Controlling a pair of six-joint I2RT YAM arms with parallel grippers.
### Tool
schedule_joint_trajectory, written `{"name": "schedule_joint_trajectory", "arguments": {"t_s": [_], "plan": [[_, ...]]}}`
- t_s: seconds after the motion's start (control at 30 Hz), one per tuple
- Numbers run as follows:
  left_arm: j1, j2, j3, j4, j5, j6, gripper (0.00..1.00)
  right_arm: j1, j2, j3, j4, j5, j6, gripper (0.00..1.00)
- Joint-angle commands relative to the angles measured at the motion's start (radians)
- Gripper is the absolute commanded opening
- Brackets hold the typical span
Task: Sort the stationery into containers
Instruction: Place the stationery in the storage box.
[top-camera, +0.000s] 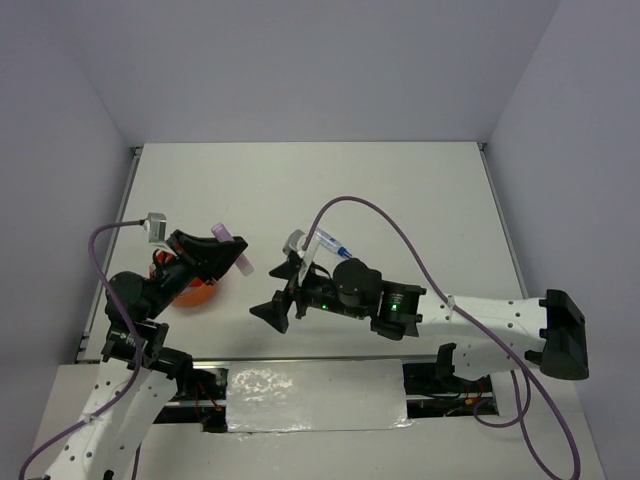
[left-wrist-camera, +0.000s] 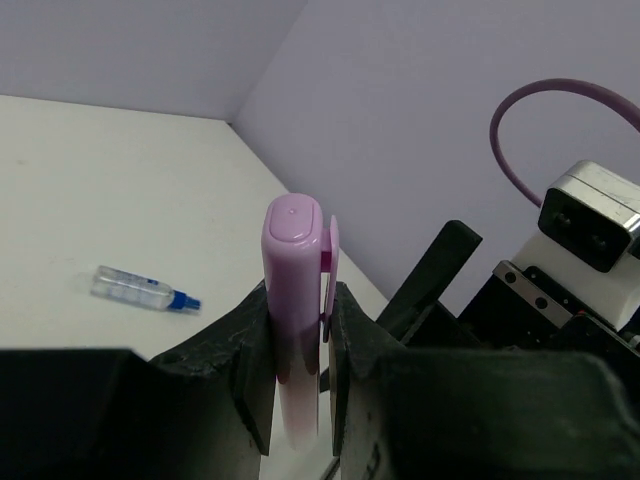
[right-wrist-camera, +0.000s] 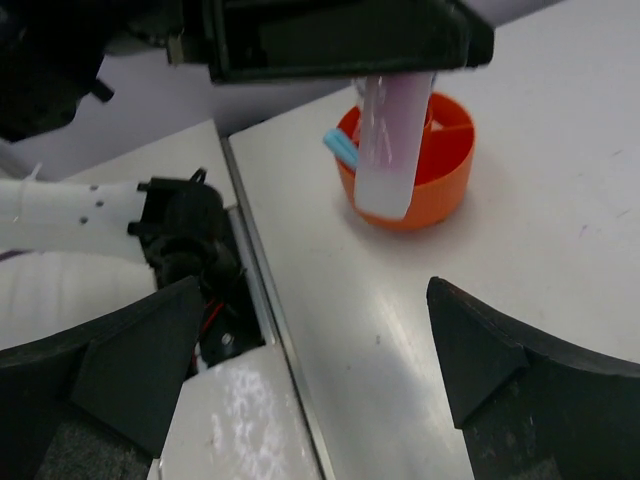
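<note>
My left gripper (left-wrist-camera: 297, 335) is shut on a pink capsule-like marker (left-wrist-camera: 295, 290). It holds the marker upright above the orange cup (top-camera: 192, 291) at the table's left. In the right wrist view the pink marker (right-wrist-camera: 390, 150) hangs over the orange cup (right-wrist-camera: 430, 180), which holds a light blue piece (right-wrist-camera: 341, 150). My right gripper (top-camera: 278, 305) is open and empty, high over the table to the right of the cup. A clear blue-tipped pen (top-camera: 328, 243) lies behind the right arm; it also shows in the left wrist view (left-wrist-camera: 142, 288).
The table's near edge with a metal rail (right-wrist-camera: 270, 320) and a white foil-covered plate (top-camera: 315, 397) lies just below the right gripper. Grey walls close the table on left, right and back.
</note>
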Motion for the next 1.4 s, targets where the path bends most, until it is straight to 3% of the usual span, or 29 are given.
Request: {"name": "schedule_joint_trajectory", "arguments": {"t_s": [0.0,0.2,0.27,0.33,0.4,0.43,0.53,0.6,0.63,0.73,0.87,1.1,1.3,1.33,1.37], "plan": [[0.0,-0.022,0.017,0.091,0.055,-0.105,0.0,0.059,0.055,0.096,0.079,0.256,-0.107,1.0],[-0.002,-0.036,0.022,0.095,0.06,-0.151,0.0,0.121,0.19,0.219,0.094,0.48,-0.167,1.0],[-0.002,-0.04,0.022,0.081,0.06,-0.159,0.0,0.136,0.22,0.236,0.124,0.522,-0.179,0.95],[-0.002,-0.04,0.025,0.04,0.051,-0.147,0.0,0.144,0.243,0.259,0.151,0.534,-0.223,0.7],[-0.002,-0.04,0.032,0.02,0.051,-0.137,0.0,0.153,0.259,0.285,0.147,0.548,-0.242,0.52],[-0.002,-0.04,0.037,0.011,0.046,-0.134,0.03,0.153,0.273,0.291,0.142,0.556,-0.248,0.38],[-0.002,-0.036,0.055,-0.026,0.045,-0.12,0.2,0.156,0.272,0.276,0.168,0.568,-0.277,0.14],[-0.002,-0.02,0.08,-0.086,0.041,-0.091,0.34,0.156,0.249,0.238,0.197,0.56,-0.296,0.1],[-0.002,-0.016,0.091,-0.104,0.047,-0.076,0.47,0.158,0.24,0.225,0.208,0.557,-0.312,0.04],[-0.002,-0.003,0.143,-0.181,0.043,-0.016,0.65,0.155,0.217,0.187,0.213,0.557,-0.369,0.0],[-0.002,0.041,0.259,-0.294,0.055,0.086,0.68,0.153,0.189,0.159,0.185,0.54,-0.426,0.0],[-0.002,0.084,0.305,-0.334,0.11,0.12,0.6,0.141,0.157,0.156,0.118,0.539,-0.461,0.0],[-0.002,0.109,0.287,-0.336,0.179,0.137,0.23,0.13,0.174,0.196,0.056,0.51,-0.46,0.01],[-0.002,0.109,0.287,-0.333,0.184,0.151,0.08,0.13,0.178,0.208,0.035,0.494,-0.455,0.03],[-0.002,0.107,0.29,-0.34,0.183,0.163,0.0,0.124,0.178,0.21,0.027,0.481,-0.446,0.12]]}}
